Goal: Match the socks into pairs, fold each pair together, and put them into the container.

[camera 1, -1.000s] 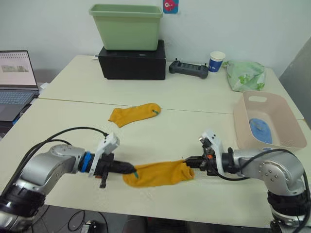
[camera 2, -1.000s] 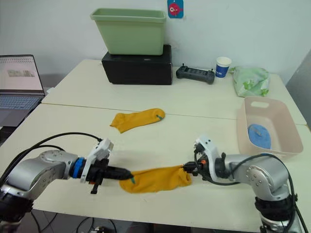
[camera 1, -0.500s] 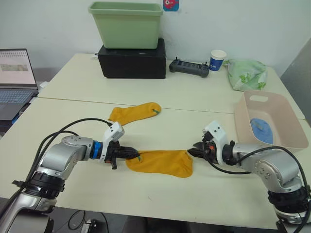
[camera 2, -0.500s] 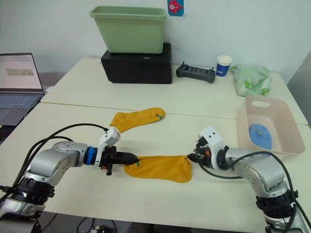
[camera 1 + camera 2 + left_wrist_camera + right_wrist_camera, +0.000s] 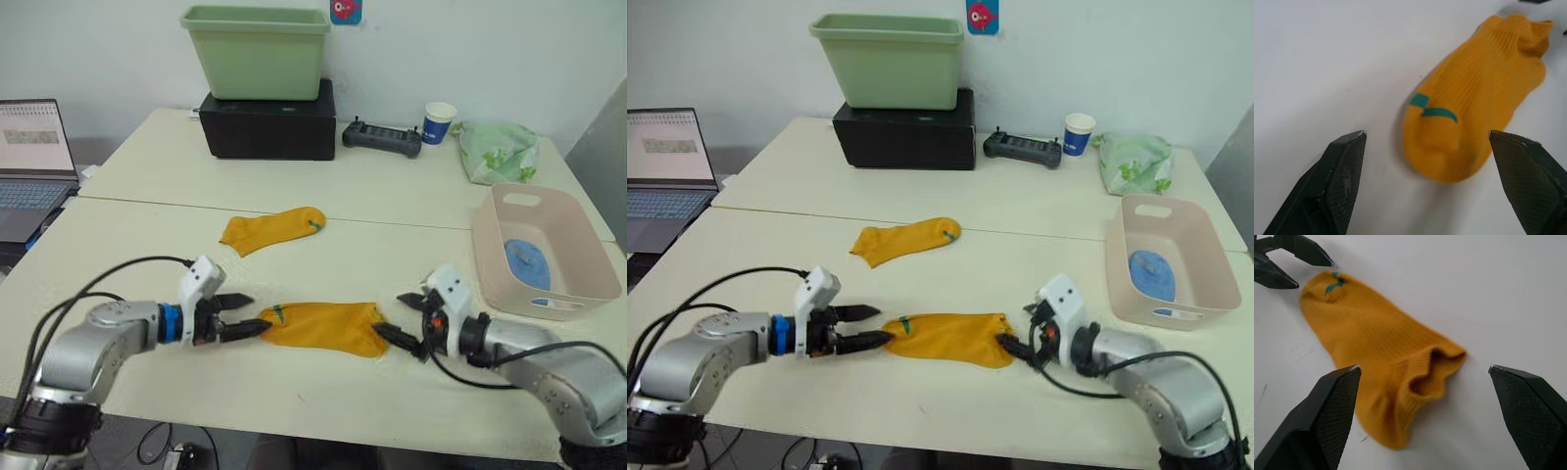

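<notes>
One mustard-orange ribbed fabric sock (image 5: 325, 327) lay flat near the table's front edge, stretched from 9 to 3 o'clock between the spread-fingered left gripper (image 5: 241, 315) and right gripper (image 5: 398, 320), each just off an end.

We see 2 mustard-orange socks — near sock (image 5: 323, 327) w/ a small teal-green mark by the toe, far sock (image 5: 269, 230) w/ the same mark. Pale pink container (image 5: 586, 284) holds a light blue sock (image 5: 527, 262). Tub (image 5: 256, 52) light green, box under it (image 5: 266, 123) black. Cup (image 5: 437, 123) blue & white; cloth bundle (image 5: 497, 151) white w/ green pattern. Table (image 5: 157, 162) cream.
</notes>
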Robot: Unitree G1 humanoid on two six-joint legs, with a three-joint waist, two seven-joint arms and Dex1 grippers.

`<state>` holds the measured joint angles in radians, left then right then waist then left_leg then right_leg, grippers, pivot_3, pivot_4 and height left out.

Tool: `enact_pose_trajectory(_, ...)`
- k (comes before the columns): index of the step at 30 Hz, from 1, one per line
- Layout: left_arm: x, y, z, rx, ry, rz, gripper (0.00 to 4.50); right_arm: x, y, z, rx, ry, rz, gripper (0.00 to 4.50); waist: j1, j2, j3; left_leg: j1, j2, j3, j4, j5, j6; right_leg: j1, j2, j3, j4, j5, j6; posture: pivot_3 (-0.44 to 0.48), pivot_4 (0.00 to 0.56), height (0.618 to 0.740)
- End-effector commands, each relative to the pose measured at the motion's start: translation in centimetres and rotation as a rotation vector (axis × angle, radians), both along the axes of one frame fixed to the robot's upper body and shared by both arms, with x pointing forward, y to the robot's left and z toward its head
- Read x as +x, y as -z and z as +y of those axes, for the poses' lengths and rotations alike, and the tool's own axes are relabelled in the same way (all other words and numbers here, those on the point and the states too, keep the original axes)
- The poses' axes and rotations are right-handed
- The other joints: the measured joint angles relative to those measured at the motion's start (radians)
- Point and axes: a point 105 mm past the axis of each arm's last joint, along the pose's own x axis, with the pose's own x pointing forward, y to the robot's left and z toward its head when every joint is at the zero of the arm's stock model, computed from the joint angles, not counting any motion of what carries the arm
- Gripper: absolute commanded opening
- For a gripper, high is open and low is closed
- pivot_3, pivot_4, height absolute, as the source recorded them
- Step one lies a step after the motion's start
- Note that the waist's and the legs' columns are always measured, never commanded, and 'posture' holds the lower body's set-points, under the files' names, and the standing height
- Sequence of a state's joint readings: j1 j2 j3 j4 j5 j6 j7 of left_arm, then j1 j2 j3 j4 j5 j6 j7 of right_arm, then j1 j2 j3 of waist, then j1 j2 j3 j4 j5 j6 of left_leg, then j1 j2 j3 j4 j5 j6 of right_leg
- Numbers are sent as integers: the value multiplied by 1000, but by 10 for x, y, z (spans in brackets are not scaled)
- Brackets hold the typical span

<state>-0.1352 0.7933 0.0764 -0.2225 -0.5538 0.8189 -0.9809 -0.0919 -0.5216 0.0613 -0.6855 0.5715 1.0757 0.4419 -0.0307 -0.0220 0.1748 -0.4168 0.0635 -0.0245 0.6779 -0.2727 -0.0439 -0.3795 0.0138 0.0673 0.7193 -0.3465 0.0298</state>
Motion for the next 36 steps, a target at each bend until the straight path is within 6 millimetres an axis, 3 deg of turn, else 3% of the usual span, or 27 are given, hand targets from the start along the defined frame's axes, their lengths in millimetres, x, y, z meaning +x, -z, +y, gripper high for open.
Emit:
enact_pose_trajectory(1, 4, 1, -5, -1, -56, -11, 4164, 6, 0, -3, -11, 71, -49, 4500, 0, 0, 0, 0, 0, 0, 0, 0, 0, 0, 0, 0, 0, 0, 0, 0, 150, 696)
enact_pose_trajectory(3, 6, 5, -5, 0, -88, 5, 4164, 7, 3, -3, -12, 87, -44, 4500, 0, 0, 0, 1, 0, 0, 0, 0, 0, 0, 0, 0, 0, 0, 0, 0, 150, 696)
enact_pose_trajectory(6, 5, 12, -11, -29, -104, 56, 3553, 3, 8, 1, -13, 79, -28, 3894, 1, 1, -1, 1, 0, -1, 0, 0, 0, 1, 0, -1, 0, 0, 0, 0, 150, 696)
enact_pose_trajectory(17, -11, 23, -26, -22, -31, 106, 247, -6, 14, 5, -32, 22, -24, 22, 1, 1, -2, 1, 0, 0, 0, 0, 0, 2, 0, -1, -1, 0, 0, 0, 150, 696)
enact_pose_trajectory(18, -11, 23, -25, -23, -32, 106, 19, -7, 15, 6, -30, 15, -21, 0, 1, 1, -2, 1, 0, 0, 0, 0, 0, 2, 0, -1, -1, 0, 0, 0, 150, 696)
enact_pose_trajectory(25, -21, 15, -12, -36, -50, 101, 19, -23, 14, 7, -2, -47, 21, 0, 1, 1, -2, 1, 0, -1, 0, 0, 0, 2, 0, -1, -1, 0, 0, 0, 150, 696)
enact_pose_trajectory(33, -48, 23, 1, 2, -82, 152, 19, -45, 15, 5, 5, -94, 67, 0, -1, 1, -2, 2, 1, -1, -1, 0, 0, 2, 0, 0, -1, 0, 0, 0, 150, 696)
enact_pose_trajectory(36, -47, 28, 3, 28, -95, 118, 19, -47, 19, 3, -15, -92, 75, 0, -1, 1, -2, 3, 1, -1, -1, 0, 0, 3, 0, 1, -1, 0, 0, 0, 150, 696)
